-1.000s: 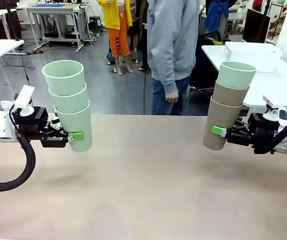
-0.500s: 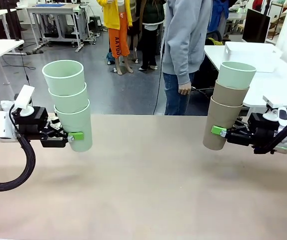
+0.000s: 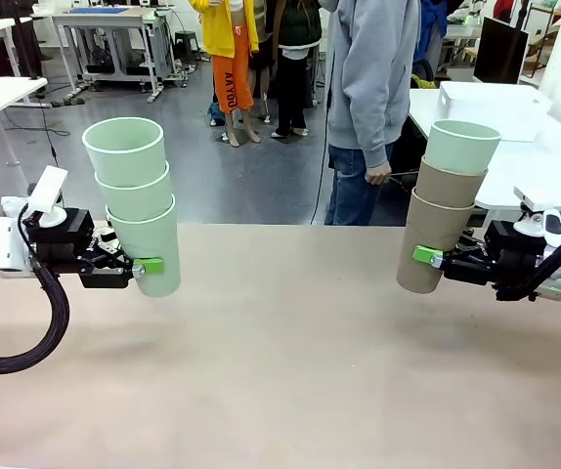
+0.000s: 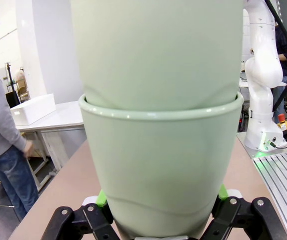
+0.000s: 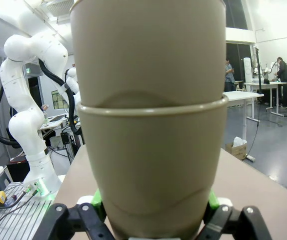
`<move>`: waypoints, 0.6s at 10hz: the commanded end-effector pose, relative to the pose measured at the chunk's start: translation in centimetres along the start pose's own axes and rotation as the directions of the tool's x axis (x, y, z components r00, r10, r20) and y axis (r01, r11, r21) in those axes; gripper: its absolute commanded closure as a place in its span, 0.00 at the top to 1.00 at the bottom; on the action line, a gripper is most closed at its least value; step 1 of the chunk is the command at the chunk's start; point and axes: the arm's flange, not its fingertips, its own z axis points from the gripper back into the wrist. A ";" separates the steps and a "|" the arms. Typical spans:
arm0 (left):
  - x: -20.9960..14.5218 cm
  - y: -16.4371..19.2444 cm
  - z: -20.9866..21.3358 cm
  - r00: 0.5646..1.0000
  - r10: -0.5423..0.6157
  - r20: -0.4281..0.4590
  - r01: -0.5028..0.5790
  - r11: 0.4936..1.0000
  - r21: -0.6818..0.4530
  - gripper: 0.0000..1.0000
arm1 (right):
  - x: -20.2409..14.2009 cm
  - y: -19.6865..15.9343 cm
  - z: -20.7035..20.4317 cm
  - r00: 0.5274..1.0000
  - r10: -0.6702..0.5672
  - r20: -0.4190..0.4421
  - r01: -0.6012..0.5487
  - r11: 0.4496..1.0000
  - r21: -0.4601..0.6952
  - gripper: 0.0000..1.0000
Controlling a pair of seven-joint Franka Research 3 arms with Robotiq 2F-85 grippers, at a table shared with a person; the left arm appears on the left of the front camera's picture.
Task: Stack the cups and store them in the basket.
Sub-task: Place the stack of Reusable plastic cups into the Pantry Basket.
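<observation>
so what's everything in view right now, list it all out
mint green cups: four, pale green; three nested at the table's left, one on top of the right stack
tan cups: two, brown; nested at the table's right, under the fourth green one
basket: one, white; on the side table at far right
table: one, tan; in the foreground
person: one, grey top, blue jeans; standing at the far side
left gripper: black, green pads; shut on the lowest of the mint green cups
right gripper: black, green pads; shut on the lower of the tan cups
</observation>
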 end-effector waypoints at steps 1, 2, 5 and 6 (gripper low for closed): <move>0.4 0.0 -0.1 1.000 -0.009 0.006 0.009 1.000 0.000 0.85 | 0.4 0.1 -0.1 1.000 0.013 0.005 -0.013 1.000 0.002 0.84; 0.4 0.0 -0.1 1.000 -0.009 0.006 0.009 1.000 0.000 0.85 | 0.4 0.1 -0.1 1.000 0.013 0.005 -0.013 1.000 0.002 0.84; 0.4 0.0 -0.1 1.000 -0.009 0.006 0.009 1.000 0.000 0.85 | 0.4 0.1 -0.1 1.000 0.013 0.005 -0.013 1.000 0.002 0.84; 0.4 0.0 -0.1 1.000 -0.009 0.006 0.009 1.000 0.000 0.85 | 0.4 0.1 -0.1 1.000 0.013 0.005 -0.013 1.000 0.002 0.84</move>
